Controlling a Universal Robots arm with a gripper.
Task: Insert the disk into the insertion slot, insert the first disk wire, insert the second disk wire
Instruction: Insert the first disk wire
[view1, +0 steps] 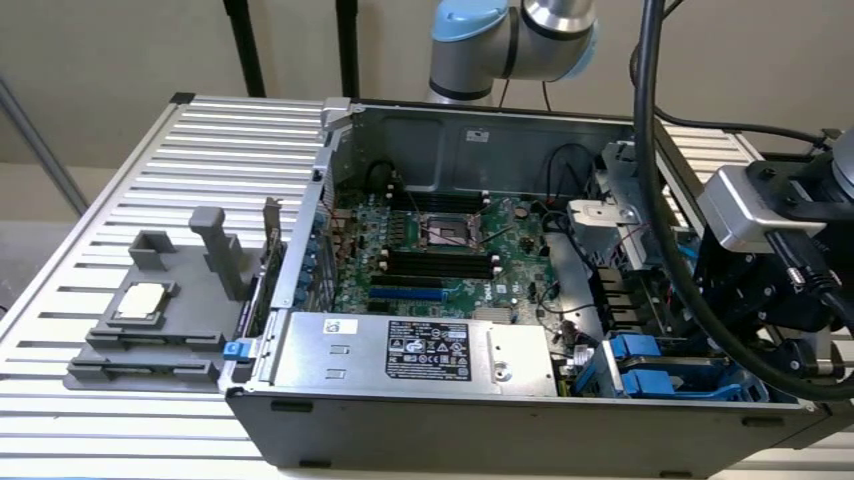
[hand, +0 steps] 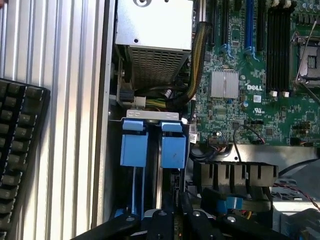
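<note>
The insertion slot (view1: 657, 372) is the drive cage in the corner of the open computer case, beside the silver power supply. In the wrist view, two bright blue latch tabs (hand: 134, 147) stand side by side in the insertion slot (hand: 150, 116). A thin silver edge between them looks like the disk (hand: 157, 175), seen end-on, with its label hidden. My gripper (hand: 177, 219) hangs directly over the cage, its black fingers (hand: 161, 221) drawn close together. A dark narrow part sits between them, and I cannot tell what it is. In the exterior view the gripper (view1: 705, 335) is just above the blue carriers.
The silver power supply (view1: 414, 350) with a black label lies next to the cage. The motherboard (view1: 441, 250) covers the case floor. A grey fixture with posts (view1: 154, 320) stands at the exterior view's left. A black keyboard (hand: 20, 160) lies outside the case wall. Thick black cables (view1: 654, 150) hang by the arm.
</note>
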